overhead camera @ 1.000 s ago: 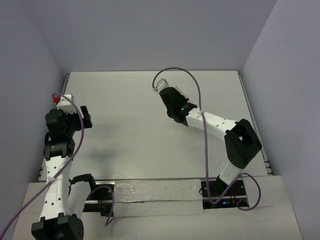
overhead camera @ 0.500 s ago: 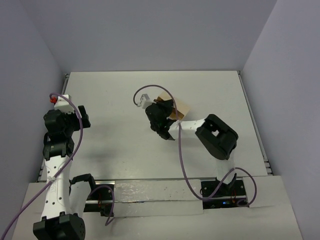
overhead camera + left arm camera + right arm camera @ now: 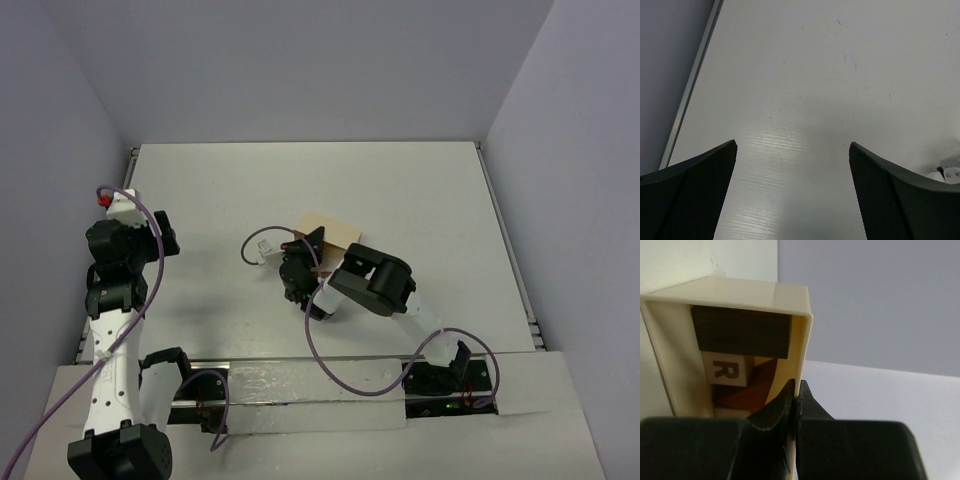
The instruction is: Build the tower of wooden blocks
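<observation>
My right gripper is shut on the thin side wall of a pale wooden box, one finger inside and one outside. The box holds wood blocks packed together: a dark brown bar at the far end, a tan cube marked R and a reddish-brown piece beneath it. From above, the box lies at the table's middle with the right gripper at its near left edge. No tower stands anywhere in view. My left gripper is open at the far left, with only bare table between its fingers.
The table's metal rim runs close by the left gripper, with the grey wall behind it. The right arm's elbow is folded low just in front of the box. A purple cable loops towards the right base.
The right arm has folded back from the far middle of the table towards the near edge and leftwards, and the box has come with it. The left arm has barely moved.
</observation>
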You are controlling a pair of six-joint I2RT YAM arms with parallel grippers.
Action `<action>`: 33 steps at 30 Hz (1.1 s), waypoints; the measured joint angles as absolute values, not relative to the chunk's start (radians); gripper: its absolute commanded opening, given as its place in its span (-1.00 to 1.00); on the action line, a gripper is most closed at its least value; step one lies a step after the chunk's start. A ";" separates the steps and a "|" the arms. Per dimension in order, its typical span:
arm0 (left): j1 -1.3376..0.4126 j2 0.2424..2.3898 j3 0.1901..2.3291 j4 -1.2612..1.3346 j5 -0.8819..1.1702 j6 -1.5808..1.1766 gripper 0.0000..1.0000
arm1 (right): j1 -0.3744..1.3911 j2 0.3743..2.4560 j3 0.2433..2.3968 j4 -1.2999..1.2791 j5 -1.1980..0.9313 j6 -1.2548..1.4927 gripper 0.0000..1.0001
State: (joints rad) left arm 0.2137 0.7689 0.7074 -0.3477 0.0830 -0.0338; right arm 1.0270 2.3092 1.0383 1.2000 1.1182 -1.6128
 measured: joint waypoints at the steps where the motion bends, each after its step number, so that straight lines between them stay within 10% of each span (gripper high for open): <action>1: 0.215 0.769 0.707 -0.348 0.083 -0.034 0.98 | 1.036 2.317 1.038 1.227 1.125 -1.627 -1.00; 33: 0.224 0.775 0.707 -0.348 0.079 -0.040 0.98 | 1.131 2.340 1.077 1.295 0.858 -1.976 -1.00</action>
State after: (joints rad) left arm 0.2245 0.7750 0.7074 -0.3477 0.0788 -0.0402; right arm 1.1309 2.3405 1.0771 1.2945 0.8578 -1.9758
